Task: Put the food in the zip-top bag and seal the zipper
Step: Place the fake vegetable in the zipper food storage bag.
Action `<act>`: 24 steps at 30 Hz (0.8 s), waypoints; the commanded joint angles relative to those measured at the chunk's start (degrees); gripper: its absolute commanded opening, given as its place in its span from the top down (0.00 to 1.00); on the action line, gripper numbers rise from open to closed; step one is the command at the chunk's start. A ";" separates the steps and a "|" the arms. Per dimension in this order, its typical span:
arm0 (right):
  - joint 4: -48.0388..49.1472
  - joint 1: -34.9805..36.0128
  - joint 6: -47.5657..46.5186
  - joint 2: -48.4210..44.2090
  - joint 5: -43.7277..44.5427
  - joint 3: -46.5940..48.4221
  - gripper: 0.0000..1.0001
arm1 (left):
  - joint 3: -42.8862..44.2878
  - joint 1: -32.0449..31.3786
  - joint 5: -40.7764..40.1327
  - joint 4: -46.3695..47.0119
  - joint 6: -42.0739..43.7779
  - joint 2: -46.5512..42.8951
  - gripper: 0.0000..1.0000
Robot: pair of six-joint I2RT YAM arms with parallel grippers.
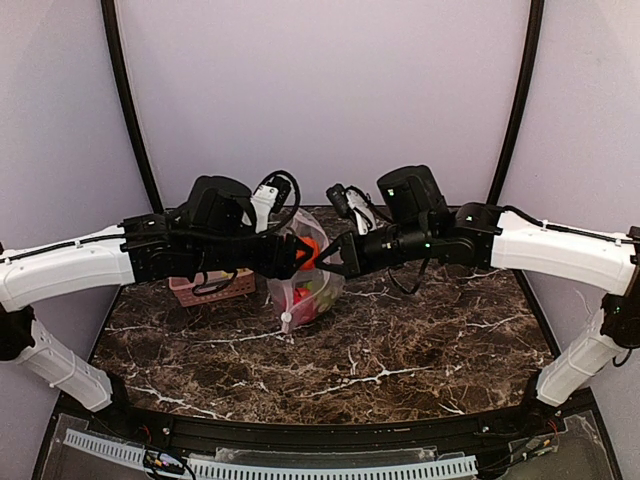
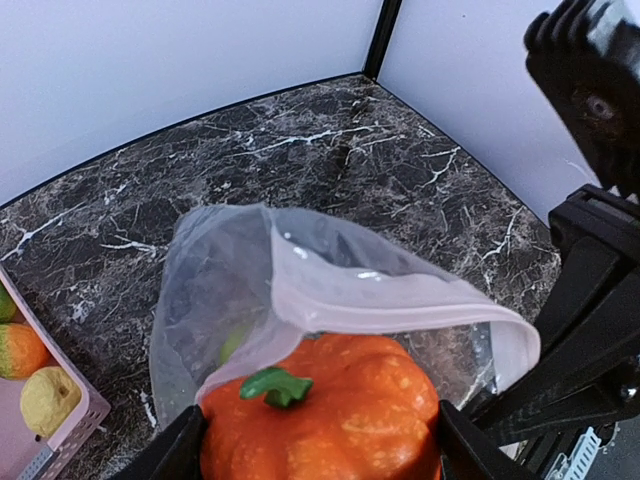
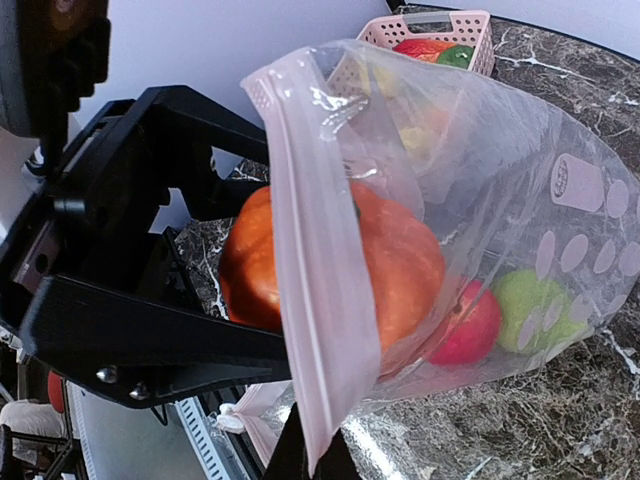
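My left gripper (image 2: 320, 435) is shut on an orange toy pepper (image 2: 325, 405) with a green stem, held at the open mouth of the zip-top bag (image 2: 210, 290). In the top view the left gripper (image 1: 298, 256) and pepper (image 1: 309, 250) meet the right gripper (image 1: 338, 257) above the bag (image 1: 305, 290). My right gripper (image 3: 312, 462) is shut on the bag's pink zipper strip (image 3: 315, 330), holding the mouth up. Through the clear bag (image 3: 560, 220) I see the pepper (image 3: 400, 265), a red fruit (image 3: 468, 327) and a green fruit (image 3: 528, 308). The slider tab (image 1: 286, 320) hangs low.
A pink slotted basket (image 1: 212, 290) stands left of the bag on the dark marble table (image 1: 400, 350). It holds orange and yellow toy food (image 2: 30, 375) and shows far off in the right wrist view (image 3: 430, 30). Black frame posts rise at the back corners.
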 commanded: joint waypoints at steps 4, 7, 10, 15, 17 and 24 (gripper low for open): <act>2.92 0.50 -0.06 0.29 -1.15 1.43 1.00 | 3.27 -0.96 -3.24 -4.28 0.68 2.35 0.30; 3.49 0.49 0.20 0.37 -1.12 0.98 1.00 | 3.40 -1.06 -1.57 -3.48 0.15 2.32 0.30; 4.17 0.51 0.68 0.50 -1.30 0.38 1.00 | 3.39 -1.19 -0.55 -2.75 -0.43 2.27 0.30; 4.38 0.59 0.88 0.72 -1.43 0.15 1.00 | 3.10 -1.15 3.13 -1.80 -1.46 2.33 0.24; 4.41 0.57 0.87 0.65 -1.35 0.17 1.00 | 2.92 -1.19 3.66 -1.62 -1.66 2.17 0.20; 4.38 0.53 0.96 0.46 -1.16 -0.09 1.00 | 2.05 -1.20 4.12 -1.35 -2.26 0.83 0.08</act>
